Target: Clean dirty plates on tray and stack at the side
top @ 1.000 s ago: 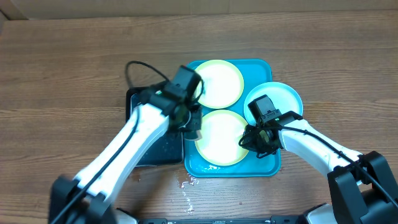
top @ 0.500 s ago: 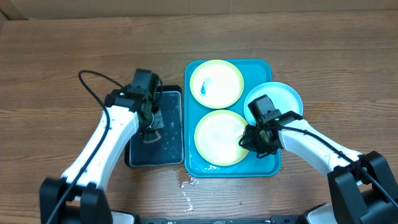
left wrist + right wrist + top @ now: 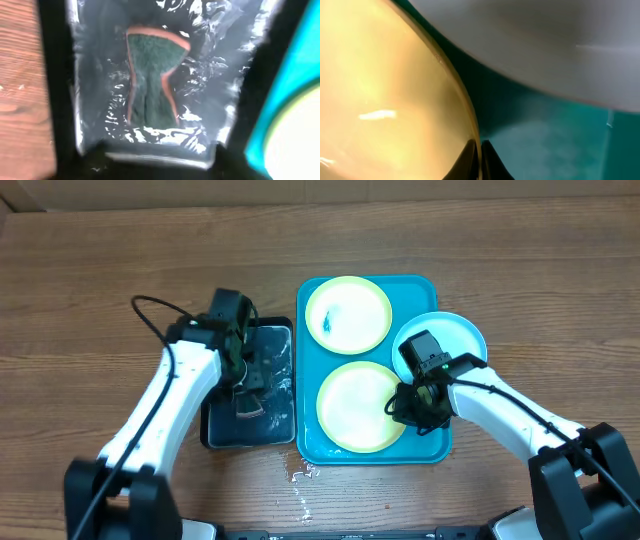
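The tray (image 3: 437, 448) sits about mid-bench, a bit nearer the front edge. Three plates are on it. The back yellow-green plate (image 3: 347, 315) fills the corner toward the back-left and has a blue smear on it. The front yellow-green plate (image 3: 355, 408) lies just in front of it, and the two rims nearly touch. The light blue plate (image 3: 452, 337) is on the right side, riding up over the tray's right rim and hanging out past it.

The right gripper (image 3: 408, 408) is down at the right edge of the front yellow-green plate. In the wrist view its two dark fingertips (image 3: 468, 156) are pinched nearly together with that plate's rim between them, so it's clamped on the rim. It's tight in there, because the light blue plate's edge looms right above it and there's only a narrow strip of tray floor between the two plates.

The left gripper (image 3: 245, 385) hangs over the black tray (image 3: 215, 430), which sits hard against the big tray's left rim. The black one has water in it and a green sponge (image 3: 151, 80) with an orange edge and a narrow waist. The fingers aren't visible in that blurry view, so I can't tell whether the gripper is gripping the sponge or not.

Bare bench (image 3: 90, 280) runs wide toward the left, right and back edges. There's a small water spill (image 3: 300, 475) by the tray's front-left corner.
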